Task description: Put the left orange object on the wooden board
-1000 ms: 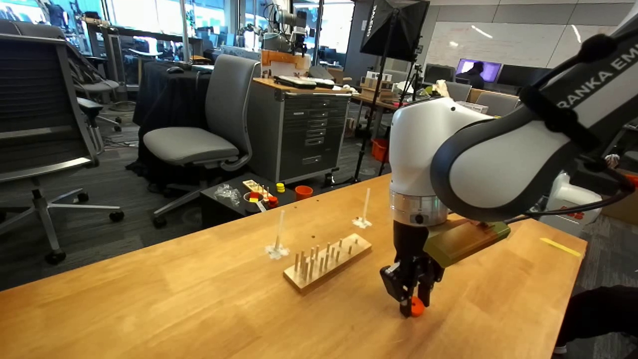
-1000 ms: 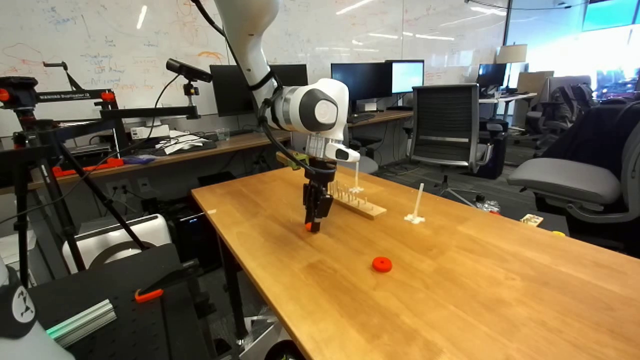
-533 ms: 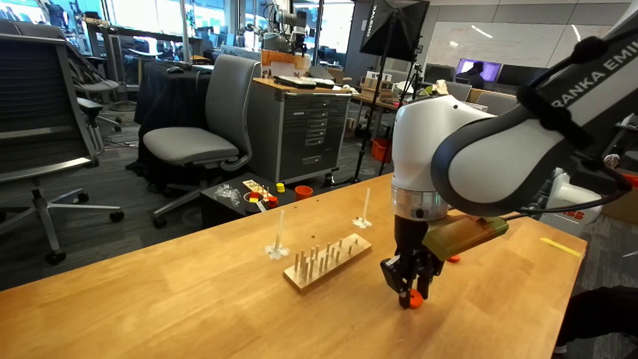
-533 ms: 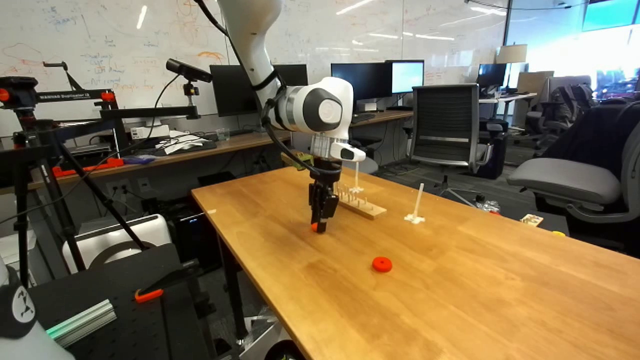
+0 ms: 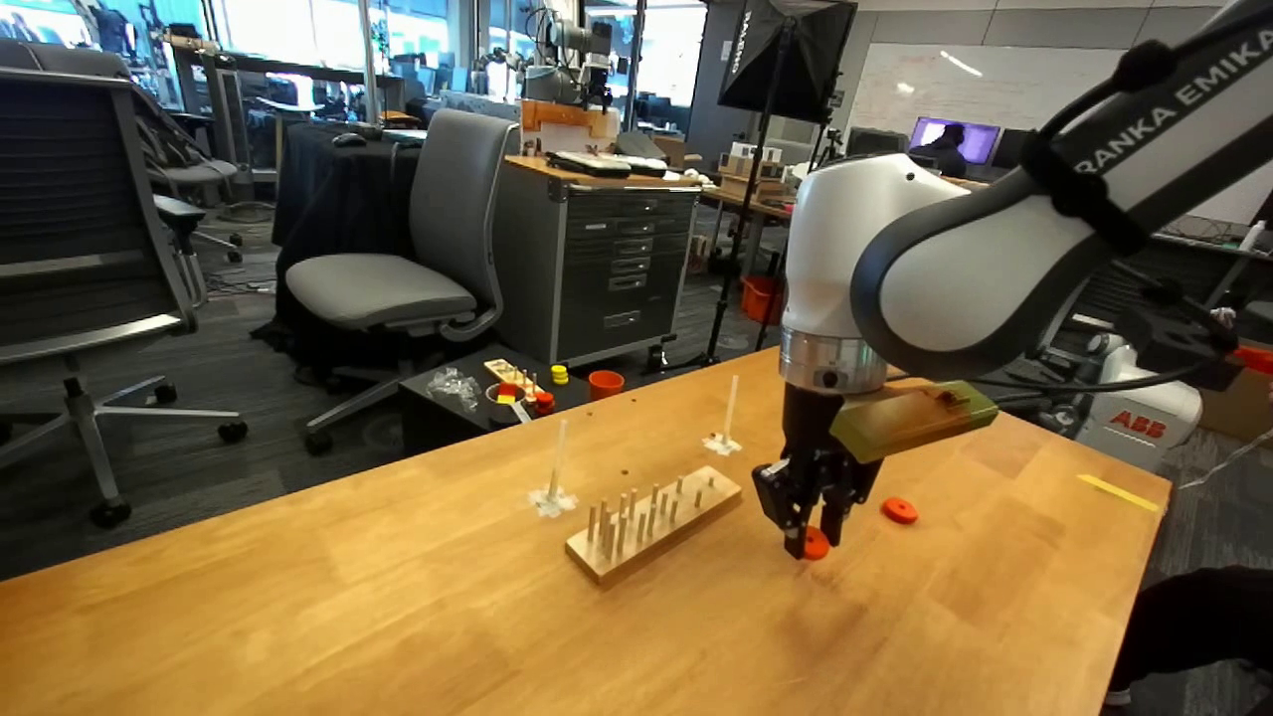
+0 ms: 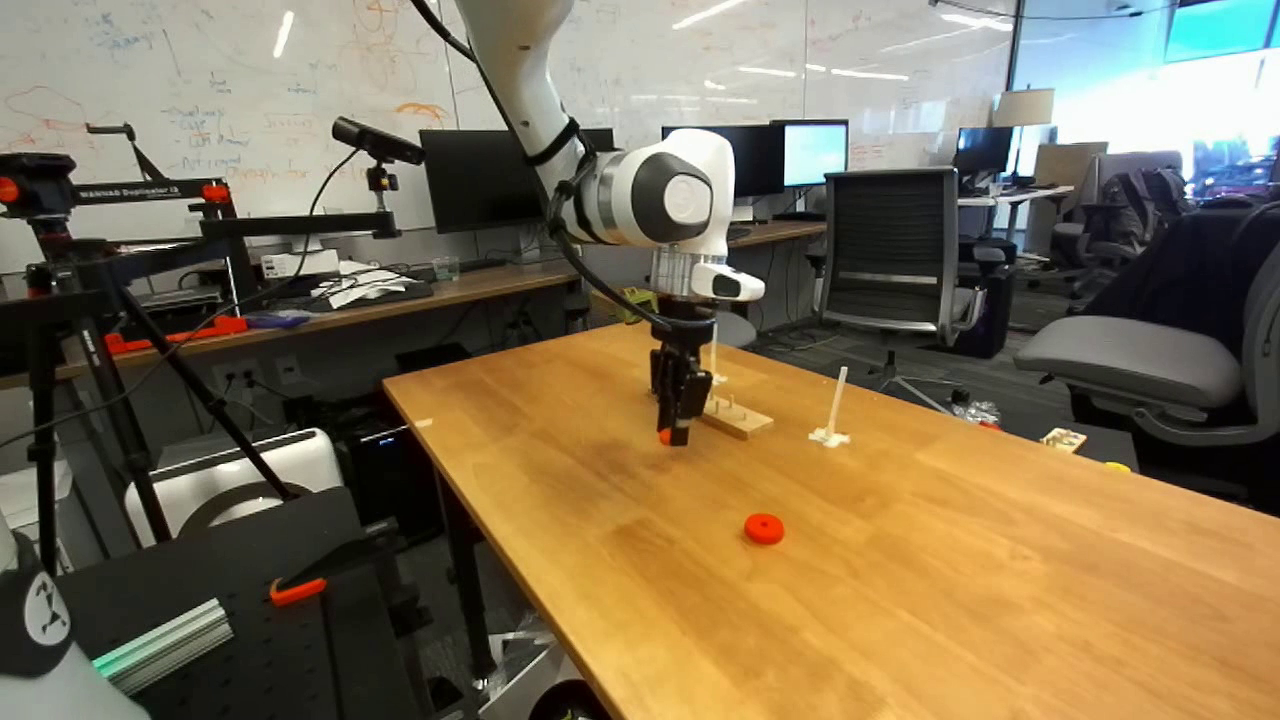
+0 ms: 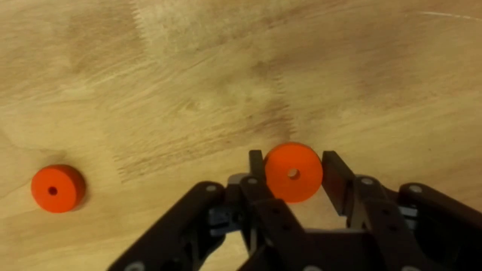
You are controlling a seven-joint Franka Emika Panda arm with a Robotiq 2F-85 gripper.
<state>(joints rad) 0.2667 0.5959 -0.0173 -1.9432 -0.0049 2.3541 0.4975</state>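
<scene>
Orange disc (image 7: 282, 171) gripped, higher in both exterior views than a second ago

Nearest, in the wrist view, the tool (image 7: 293, 165) is clamped on that disc from both sides, just below and right of centre; the counter (image 7: 188, 94) shows through the disc's middle. A redder disc (image 7: 62, 188) lies on the counter at the lower left of that frame, well apart from the tool.

In an exterior view, the held disc (image 5: 816, 545) is right of centre in the lower half and appears raised off the counter. A second ago it was nearer the bottom edge, and the redder disc was out of sight; half a second ago a sliver of that disc showed, and now its whole top is in plain view to the right of the tool. The pegged wooden board (image 5: 664, 533), unmoved, sits just left of the tool in the frame, apart from the held disc.

In an exterior view, the held disc (image 6: 664, 437) has shifted right and slightly up, and the tool now covers more of the board; the redder disc keeps its place below centre.

Behind the board in an exterior view, two thin posts (image 5: 731, 410) stand up from the counter. Past its far edge, left of centre, are an orange cup (image 5: 606, 385) and a grey chair (image 5: 383, 288).
</scene>
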